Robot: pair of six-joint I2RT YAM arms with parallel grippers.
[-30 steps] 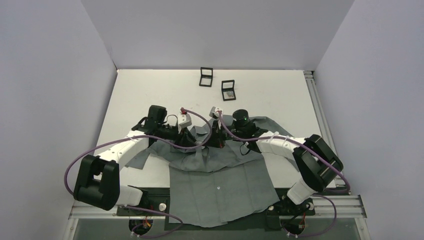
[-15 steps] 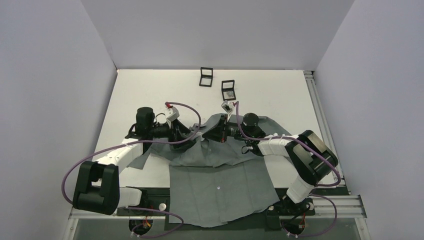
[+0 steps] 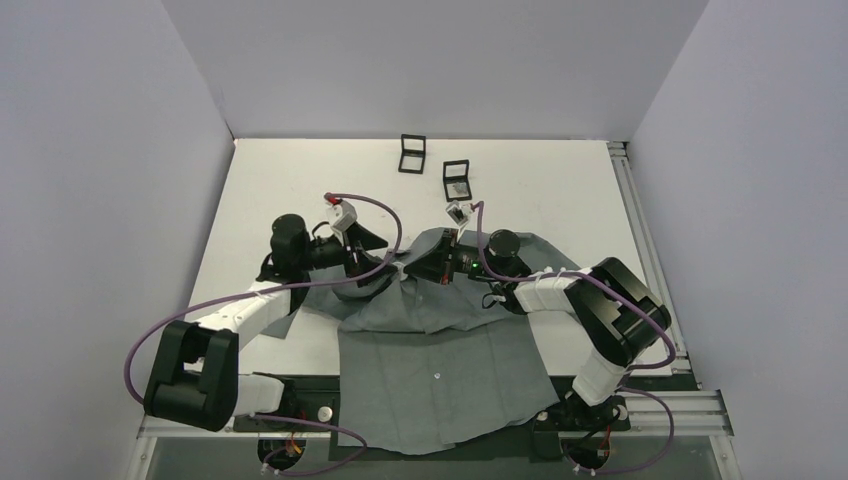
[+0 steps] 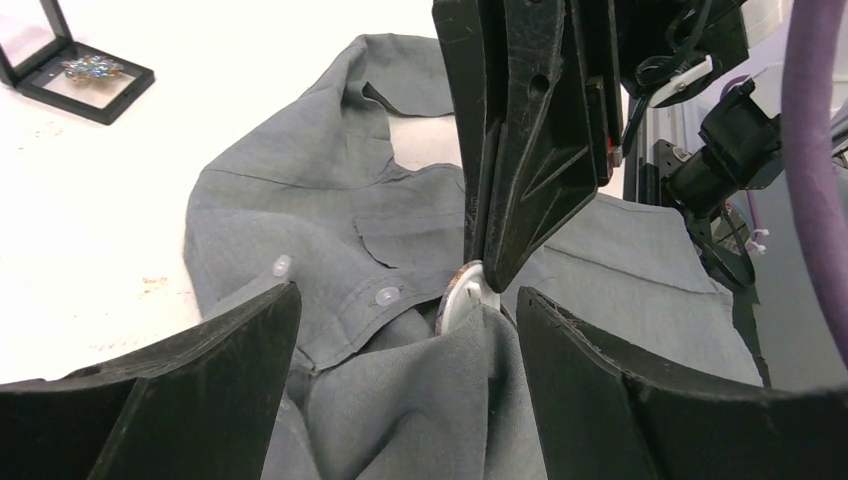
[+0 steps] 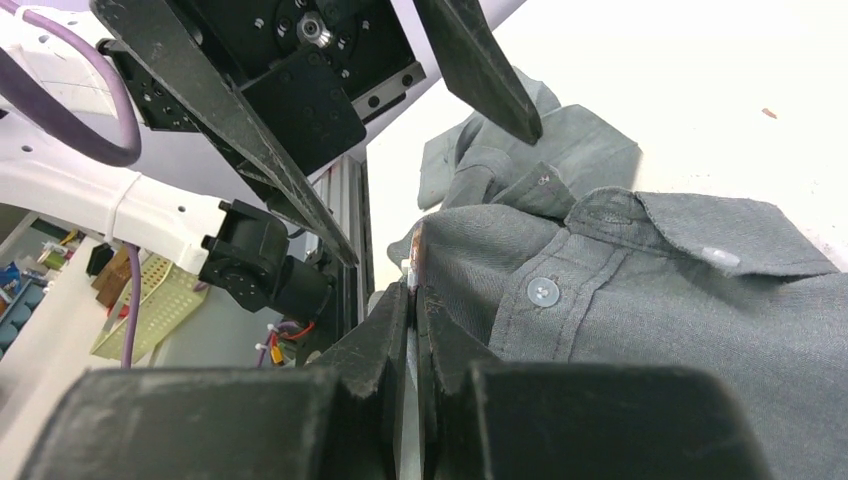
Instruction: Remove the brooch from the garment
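Brooch (image 4: 468, 292), a small round whitish disc with a thin brown rim, stands edge-up on a raised fold of the grey collared button-up shirt (image 4: 330, 200), its upper rim pinched by the closed right claw (image 4: 488, 278). Opposite, the left claw (image 4: 405, 300) gapes wide, empty, facing it across the cloth. The pin fastening is hidden.

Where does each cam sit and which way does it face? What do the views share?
Top external: high behind the bases, looking down on the table and grey shirt; both whole arms show.
Left wrist: on the left gripper, low over the shirt, facing the right gripper; own open fingers along the bottom.
Right wrist: low, facing back at the left gripper; own shut fingers at the bottom.
Shared: both wrist views show the brooch pinched by the right gripper.
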